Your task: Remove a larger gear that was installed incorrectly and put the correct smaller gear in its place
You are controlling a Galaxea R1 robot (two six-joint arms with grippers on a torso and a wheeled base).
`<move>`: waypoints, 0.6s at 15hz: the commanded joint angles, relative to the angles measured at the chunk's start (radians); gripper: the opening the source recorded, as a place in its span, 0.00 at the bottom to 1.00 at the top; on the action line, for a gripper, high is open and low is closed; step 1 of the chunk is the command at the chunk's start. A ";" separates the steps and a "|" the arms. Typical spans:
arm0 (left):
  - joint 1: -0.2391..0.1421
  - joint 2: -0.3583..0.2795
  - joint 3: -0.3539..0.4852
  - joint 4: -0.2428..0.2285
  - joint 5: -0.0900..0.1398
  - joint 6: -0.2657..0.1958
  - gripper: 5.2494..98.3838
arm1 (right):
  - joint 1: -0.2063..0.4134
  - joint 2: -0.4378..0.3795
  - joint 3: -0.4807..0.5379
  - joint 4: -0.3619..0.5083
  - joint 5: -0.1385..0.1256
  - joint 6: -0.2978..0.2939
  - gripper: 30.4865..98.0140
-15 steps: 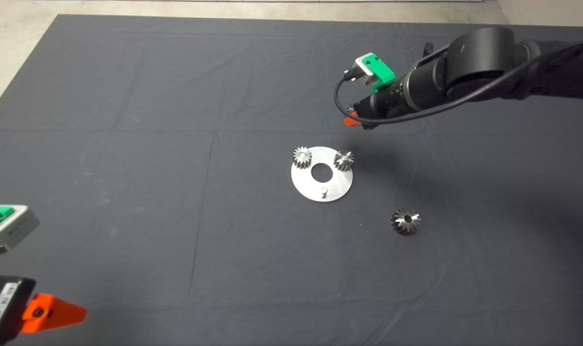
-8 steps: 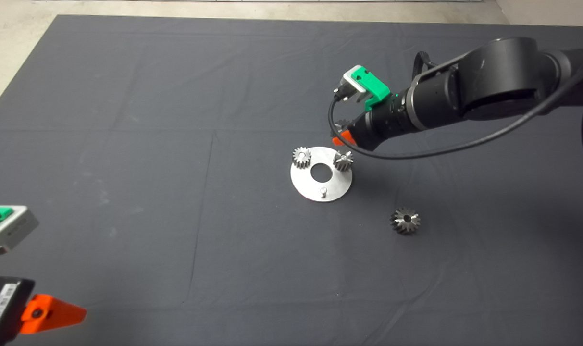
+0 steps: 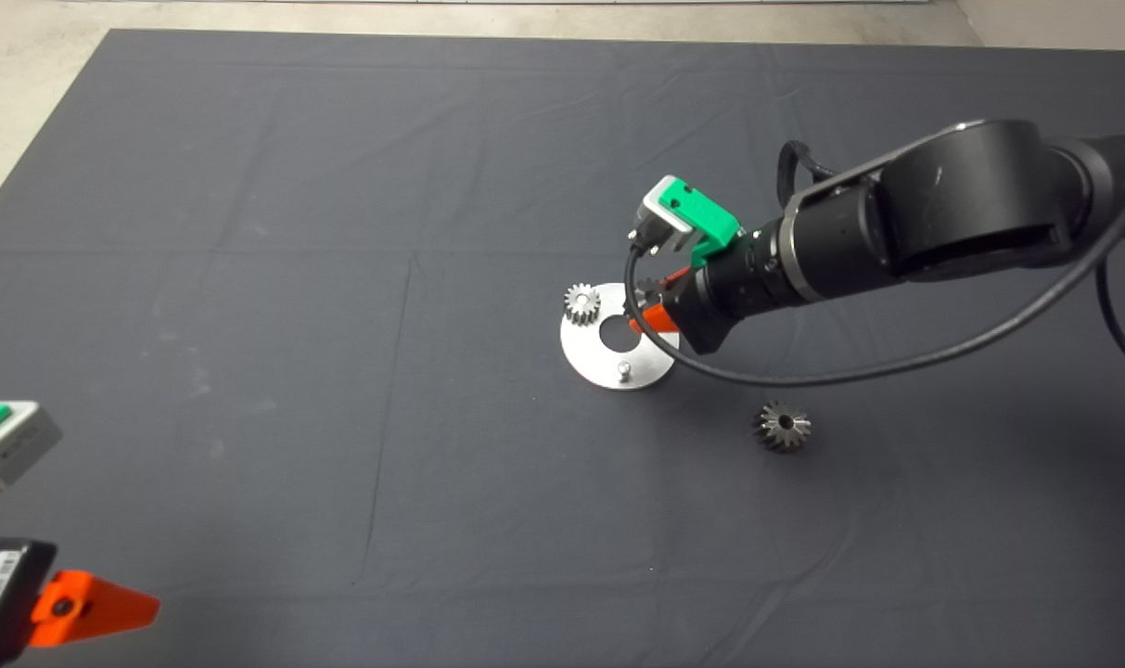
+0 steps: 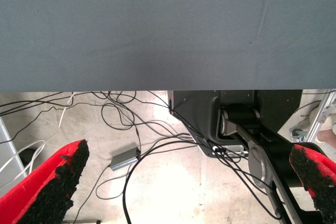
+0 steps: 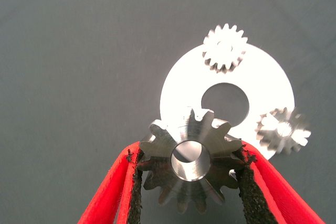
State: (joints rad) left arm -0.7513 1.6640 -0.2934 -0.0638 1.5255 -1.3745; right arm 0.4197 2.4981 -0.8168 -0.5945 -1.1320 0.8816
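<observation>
My right gripper (image 5: pixel 190 155) is shut on the smaller gear (image 5: pixel 191 167), a dark gear with stubby teeth and a round hub hole. It holds the gear just above the round silver plate (image 3: pixel 599 357), over the plate's near-right part (image 5: pixel 178 85). In the head view the gripper (image 3: pixel 650 311) covers the plate's right side. The larger gear (image 3: pixel 783 426), dark grey with a dark hub hole, lies on the mat to the right of the plate. My left gripper (image 4: pixel 189 156) is open and parked at the mat's lower left corner, one red finger (image 3: pixel 98 605) showing.
Two bright silver small gears sit on the plate (image 5: pixel 224 47) (image 5: pixel 283 129); only one (image 3: pixel 581 302) shows in the head view. A bare pin (image 3: pixel 624 370) stands on the plate's near edge. Cables and the robot base lie on the floor beyond the mat (image 4: pixel 157 24).
My right arm has moved down and to the left with the gear, from beyond the plate to over it. It now hides the plate's right silver gear in the head view.
</observation>
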 commanded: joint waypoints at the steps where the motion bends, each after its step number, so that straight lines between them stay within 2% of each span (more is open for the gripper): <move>1: -0.005 0.000 0.016 -0.019 0.045 0.002 1.00 | -0.021 0.022 0.019 0.018 -0.063 -0.083 0.15; 3: -0.005 0.001 0.016 -0.019 0.047 0.003 1.00 | -0.036 0.023 0.019 0.018 -0.079 -0.132 0.15; 6: -0.005 0.001 0.016 -0.019 0.047 0.003 1.00 | -0.042 0.042 0.019 0.013 -0.097 -0.157 0.15; 9: -0.005 0.001 0.016 -0.019 0.045 0.003 1.00 | -0.070 0.060 0.016 0.010 -0.149 -0.164 0.15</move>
State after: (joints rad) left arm -0.7513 1.6649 -0.2930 -0.0638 1.5255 -1.3738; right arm 0.3515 2.5418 -0.8106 -0.5932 -1.2511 0.7268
